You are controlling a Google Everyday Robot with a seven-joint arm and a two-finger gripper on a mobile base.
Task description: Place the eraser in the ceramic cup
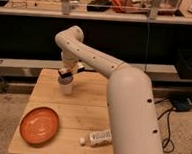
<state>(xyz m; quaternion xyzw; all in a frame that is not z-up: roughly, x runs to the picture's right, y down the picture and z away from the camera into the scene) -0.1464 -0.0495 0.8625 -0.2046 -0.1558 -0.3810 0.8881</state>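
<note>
One small plain white round ceramic cup stands upright, mouth up, at the far left of the wooden table. The gripper hangs directly above it (finger state: cannot tell). Nearer: one round orange plate left, one white plastic bottle lying sideways.

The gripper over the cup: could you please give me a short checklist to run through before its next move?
1. Gripper directly above the white cup: ok.
2. Cup upright on the wooden table: ok.
3. Eraser in the gripper: cannot tell; something dark shows at its tip.
4. Orange plate away from the cup: ok.
5. White bottle lying near the table's front edge, away from the cup: ok.
</note>
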